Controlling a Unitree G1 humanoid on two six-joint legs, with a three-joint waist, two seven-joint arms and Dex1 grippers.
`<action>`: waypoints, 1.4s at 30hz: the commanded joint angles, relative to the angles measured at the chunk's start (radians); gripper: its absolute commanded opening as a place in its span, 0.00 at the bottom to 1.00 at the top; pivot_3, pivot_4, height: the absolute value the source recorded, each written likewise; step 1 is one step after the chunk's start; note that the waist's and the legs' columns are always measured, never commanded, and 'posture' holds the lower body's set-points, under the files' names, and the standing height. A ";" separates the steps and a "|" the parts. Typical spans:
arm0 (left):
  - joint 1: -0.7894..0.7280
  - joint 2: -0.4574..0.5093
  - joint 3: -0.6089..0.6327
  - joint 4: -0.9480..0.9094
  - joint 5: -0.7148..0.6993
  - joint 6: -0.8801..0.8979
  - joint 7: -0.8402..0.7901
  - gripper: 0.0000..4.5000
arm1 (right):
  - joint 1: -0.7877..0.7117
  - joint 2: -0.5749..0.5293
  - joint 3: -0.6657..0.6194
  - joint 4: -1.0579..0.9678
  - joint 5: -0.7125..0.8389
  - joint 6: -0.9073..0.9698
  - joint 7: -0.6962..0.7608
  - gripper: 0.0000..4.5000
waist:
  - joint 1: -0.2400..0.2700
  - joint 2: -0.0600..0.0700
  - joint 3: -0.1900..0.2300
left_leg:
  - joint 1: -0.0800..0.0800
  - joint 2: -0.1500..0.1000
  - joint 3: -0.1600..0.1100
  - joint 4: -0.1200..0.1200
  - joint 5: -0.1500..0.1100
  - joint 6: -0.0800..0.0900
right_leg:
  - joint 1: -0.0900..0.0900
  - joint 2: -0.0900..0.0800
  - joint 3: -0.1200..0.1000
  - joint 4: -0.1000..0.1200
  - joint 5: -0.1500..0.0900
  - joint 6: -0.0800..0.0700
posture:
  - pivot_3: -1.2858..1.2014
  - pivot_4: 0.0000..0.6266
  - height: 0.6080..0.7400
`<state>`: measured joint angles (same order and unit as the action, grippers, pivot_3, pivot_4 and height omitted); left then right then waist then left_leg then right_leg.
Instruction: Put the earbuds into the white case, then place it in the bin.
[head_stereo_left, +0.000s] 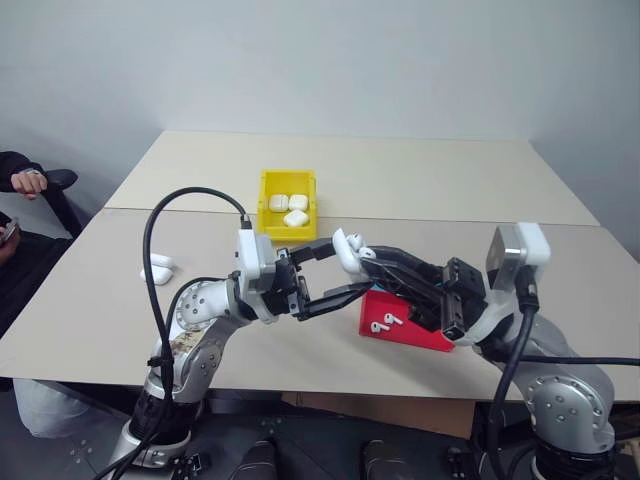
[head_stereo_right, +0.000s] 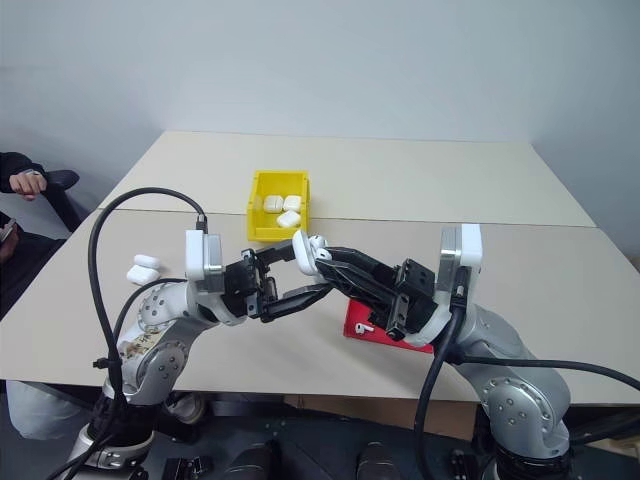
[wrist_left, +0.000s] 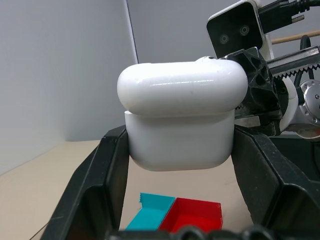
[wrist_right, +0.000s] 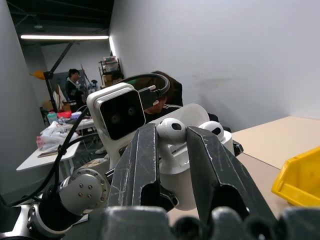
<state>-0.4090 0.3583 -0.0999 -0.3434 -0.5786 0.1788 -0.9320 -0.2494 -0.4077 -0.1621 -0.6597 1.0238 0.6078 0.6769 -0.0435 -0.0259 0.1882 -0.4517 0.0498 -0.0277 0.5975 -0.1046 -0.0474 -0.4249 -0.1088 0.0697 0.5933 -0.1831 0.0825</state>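
A: What does the left gripper (head_stereo_left: 322, 272) do?

B: Its two black fingers are clamped on the white case (wrist_left: 179, 120), one finger on each side of the body. The case is held up in the air over the tabletop (head_stereo_left: 90, 300), and its lid stands open in the head views.

A: And the right gripper (wrist_right: 172, 150)?

B: It is closed on one earbud (wrist_right: 171, 129), which is pinched between the fingertips just at the open case. A second earbud (wrist_right: 212, 129) sits beside it in the case.

A: What lies below them?

B: A red and blue tray (wrist_left: 176, 216) is on the tabletop, with two more earbuds (head_stereo_left: 383, 323) on its red part. Farther back stands the yellow bin (head_stereo_left: 287, 182) with three white cases inside. One other case lies at the left side, and a person's hand (head_stereo_left: 30, 181) is at the left edge.
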 joint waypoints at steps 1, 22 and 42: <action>-0.006 -0.003 0.018 -0.033 -0.006 -0.028 0.000 0.62 | 0.005 -0.019 0.003 -0.004 0.014 -0.021 0.015 0.14 | 0.001 0.000 0.000 | 0.000 0.000 0.000 0.000 0.000 0.000 | 0.000 0.000 0.000 0.000 0.000 0.000 | 0.52 0.24 1.00; -0.013 0.015 -0.039 0.083 0.120 -0.111 -0.072 0.62 | -0.001 -0.196 -0.089 -0.020 -0.025 -0.094 0.075 0.50 | 0.001 0.000 0.000 | -0.001 0.000 0.000 0.000 0.000 0.000 | 0.000 0.000 0.000 -0.002 0.000 0.000 | 0.52 0.24 1.00; -0.131 -0.016 -0.126 0.221 0.248 -0.202 -0.140 0.62 | -0.241 -0.394 0.131 -0.012 -0.188 -0.006 0.147 0.01 | 0.014 -0.001 0.000 | -0.005 -0.001 0.000 -0.002 0.000 0.001 | -0.002 0.000 0.000 -0.006 0.000 0.001 | 0.52 0.24 1.00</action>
<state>-0.5176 0.3407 -0.2212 -0.0991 -0.3405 -0.0028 -1.0714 -0.4879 -0.7874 -0.0268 -0.6312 0.8639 0.6401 0.8052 -0.0298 -0.0268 0.1887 -0.4569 0.0491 -0.0275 0.5959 -0.1042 -0.0464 -0.4270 -0.1091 0.0695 0.5875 -0.1834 0.0830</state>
